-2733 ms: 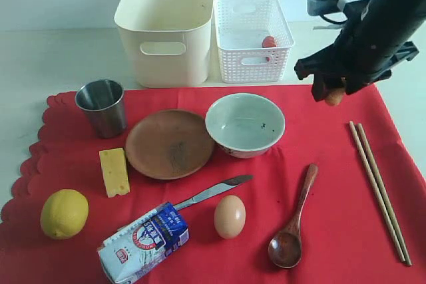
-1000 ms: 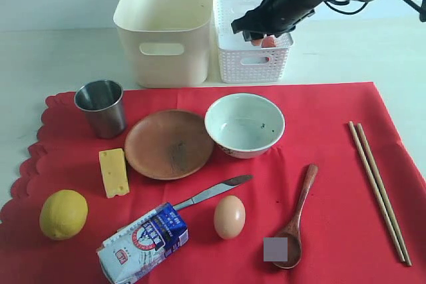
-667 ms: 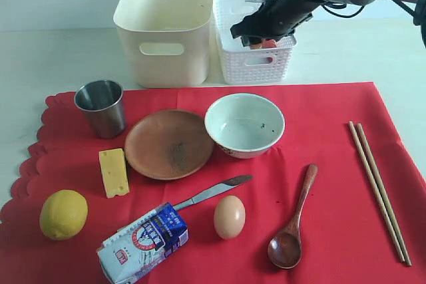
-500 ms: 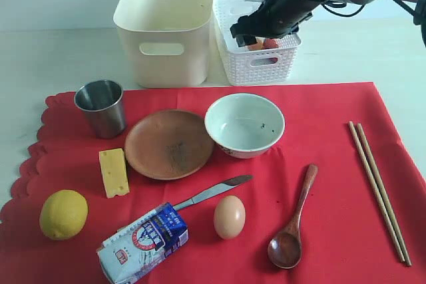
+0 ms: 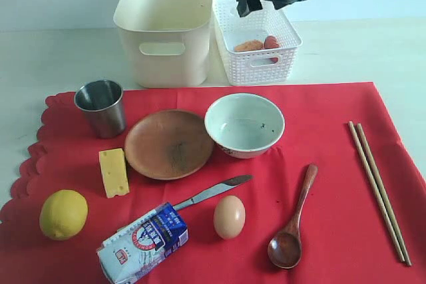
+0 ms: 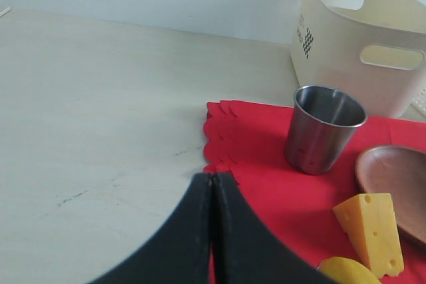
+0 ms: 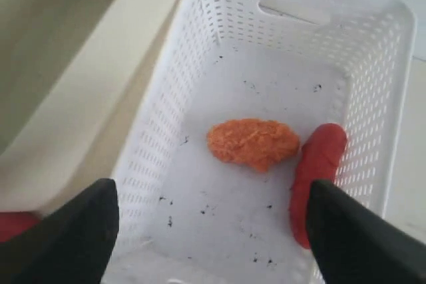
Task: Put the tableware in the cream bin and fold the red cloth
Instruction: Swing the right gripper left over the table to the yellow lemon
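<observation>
Up goes the right gripper (image 7: 212,224): it has lifted off the white basket (image 5: 233,64), and its fingers now stand wide apart with nothing in them. An orange lump (image 7: 253,143) lies on the basket floor, just beside a red piece (image 7: 318,181). The left gripper (image 6: 212,184) has its fingers pressed together, well above the edge of the red cloth (image 5: 319,118). On the cloth sit the steel cup (image 5: 101,106), wooden plate (image 5: 168,143), white bowl (image 5: 244,124), knife (image 5: 213,192), spoon (image 5: 293,221) and chopsticks (image 5: 377,187). The cream bin (image 5: 165,28) stands behind the cloth, beside the basket.

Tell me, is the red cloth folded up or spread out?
Spread out. The red cloth lies flat, with the bowl, plate and spoon resting on it.
</observation>
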Available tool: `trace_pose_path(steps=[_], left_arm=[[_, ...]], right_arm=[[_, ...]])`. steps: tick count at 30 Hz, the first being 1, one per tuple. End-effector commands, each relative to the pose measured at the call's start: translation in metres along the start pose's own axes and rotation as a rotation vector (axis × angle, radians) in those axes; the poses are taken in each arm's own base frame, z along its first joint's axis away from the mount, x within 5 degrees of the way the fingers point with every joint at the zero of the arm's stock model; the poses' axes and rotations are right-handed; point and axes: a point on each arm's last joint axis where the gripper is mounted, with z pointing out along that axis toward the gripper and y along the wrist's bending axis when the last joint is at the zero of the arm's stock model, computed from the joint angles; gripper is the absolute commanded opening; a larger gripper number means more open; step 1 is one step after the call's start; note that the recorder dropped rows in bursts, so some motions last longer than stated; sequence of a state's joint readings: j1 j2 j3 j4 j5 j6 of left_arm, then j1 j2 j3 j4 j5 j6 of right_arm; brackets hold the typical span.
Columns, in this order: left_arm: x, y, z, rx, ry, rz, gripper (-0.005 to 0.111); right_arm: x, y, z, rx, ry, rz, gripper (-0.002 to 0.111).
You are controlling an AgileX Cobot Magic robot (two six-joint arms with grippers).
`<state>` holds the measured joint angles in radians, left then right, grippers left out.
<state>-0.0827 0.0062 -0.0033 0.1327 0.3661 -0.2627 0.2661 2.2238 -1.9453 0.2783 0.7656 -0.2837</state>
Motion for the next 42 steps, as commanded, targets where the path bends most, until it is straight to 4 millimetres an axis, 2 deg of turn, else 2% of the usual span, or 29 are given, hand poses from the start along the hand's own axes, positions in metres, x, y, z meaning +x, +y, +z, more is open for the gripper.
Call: trace_pose_path(steps=[1, 9, 16, 19, 27, 34, 42], left_arm=[[0.000, 0.000, 0.000, 0.003, -0.007, -0.007, 0.000], [0.000, 0.000, 0.000, 0.003, -0.007, -0.007, 0.000], [0.000, 0.000, 0.000, 0.003, -0.007, -0.007, 0.000], [0.000, 0.000, 0.000, 0.003, -0.007, -0.007, 0.000], [0.000, 0.000, 0.000, 0.003, -0.007, -0.007, 0.000], [0.000, 0.000, 0.000, 0.003, -0.007, -0.007, 0.000], [0.000, 0.000, 0.000, 0.003, -0.007, -0.007, 0.000]], right_arm=[[-0.010, 0.013, -0.036, -0.061, 0.003, 0.014, 0.074], [-0.011, 0.030, -0.077, -0.174, 0.061, 0.045, 0.072], [-0.001, 0.042, -0.094, -0.244, 0.159, 0.040, 0.072], [0.002, 0.053, -0.098, -0.251, 0.179, 0.013, 0.072], [0.005, 0.106, -0.110, -0.305, 0.184, -0.097, 0.072], [0.013, 0.157, -0.110, -0.331, 0.213, -0.210, 0.072], [0.025, 0.203, -0.110, -0.309, 0.222, -0.316, 0.072]])
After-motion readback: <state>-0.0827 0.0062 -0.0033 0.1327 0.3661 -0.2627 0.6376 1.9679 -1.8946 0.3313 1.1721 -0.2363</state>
